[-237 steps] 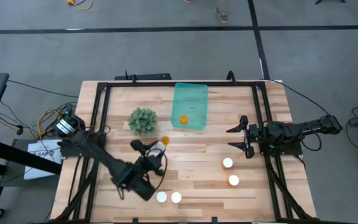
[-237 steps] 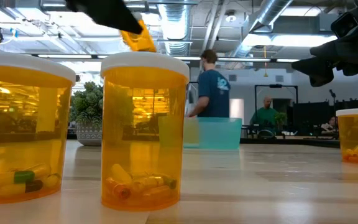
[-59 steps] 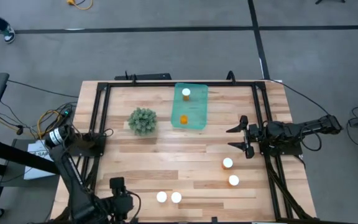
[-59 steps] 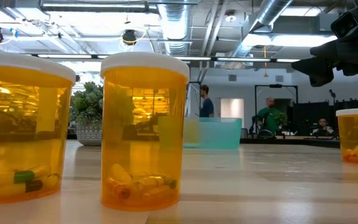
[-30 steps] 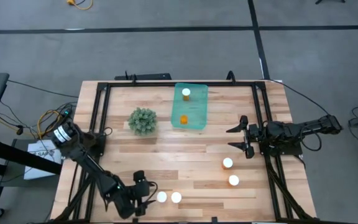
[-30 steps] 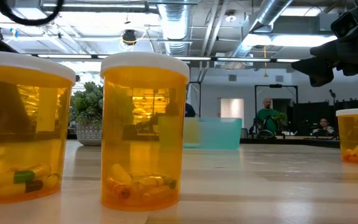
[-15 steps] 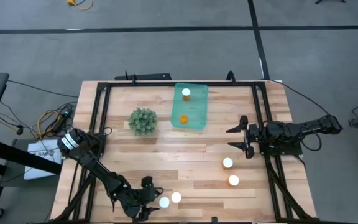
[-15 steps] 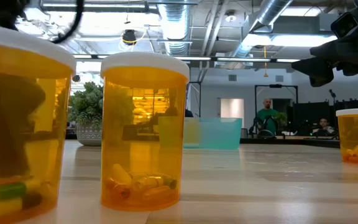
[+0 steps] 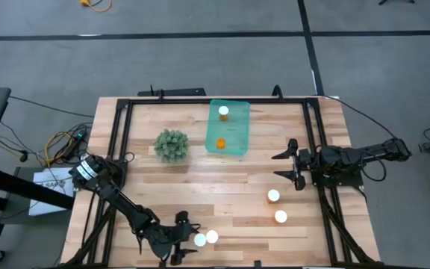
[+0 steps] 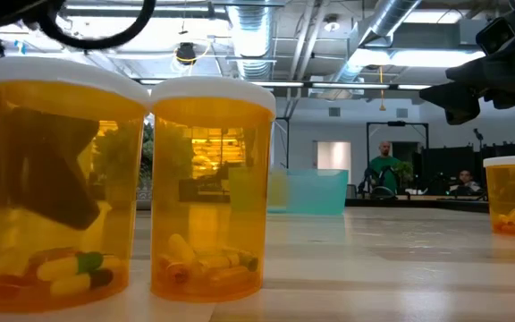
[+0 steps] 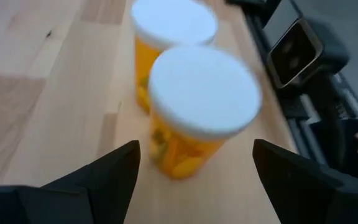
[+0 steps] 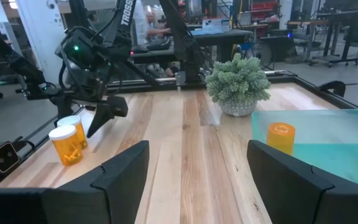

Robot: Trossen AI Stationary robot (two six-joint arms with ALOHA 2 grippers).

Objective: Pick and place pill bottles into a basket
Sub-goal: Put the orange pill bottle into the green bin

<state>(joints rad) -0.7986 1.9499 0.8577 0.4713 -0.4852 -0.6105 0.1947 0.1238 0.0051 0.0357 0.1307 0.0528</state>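
Two orange pill bottles with white caps stand close together near the table's front edge: the left one (image 9: 199,240) and the right one (image 9: 212,237). My left gripper (image 9: 190,237) is open at table height. Its fingers stand on the far and near sides of the left bottle (image 11: 194,112). One dark finger (image 10: 56,179) shows through that bottle in the low view. Two more bottles (image 9: 273,196) (image 9: 281,217) stand at the right. The teal basket (image 9: 237,127) at the back holds two standing bottles. My right gripper (image 9: 286,168) is open and empty at the right. My left gripper reaches level from the table's left, and the left bottle's body (image 11: 166,146) stands upright on the table between its open fingers. Whether the far finger (image 11: 120,168) touches the bottle's side, I cannot tell.
A green bushy plant (image 9: 172,145) in a pot stands left of the basket. The black frame rails (image 9: 118,149) run along the table's left, right and far sides. People show in the room beyond the table (image 10: 384,170).
My left gripper has gone toward the table's right edge along the front, up to the left bottle, and its fingers now stand on either side of it. That bottle has slid a little right and nearer, up against the second bottle.
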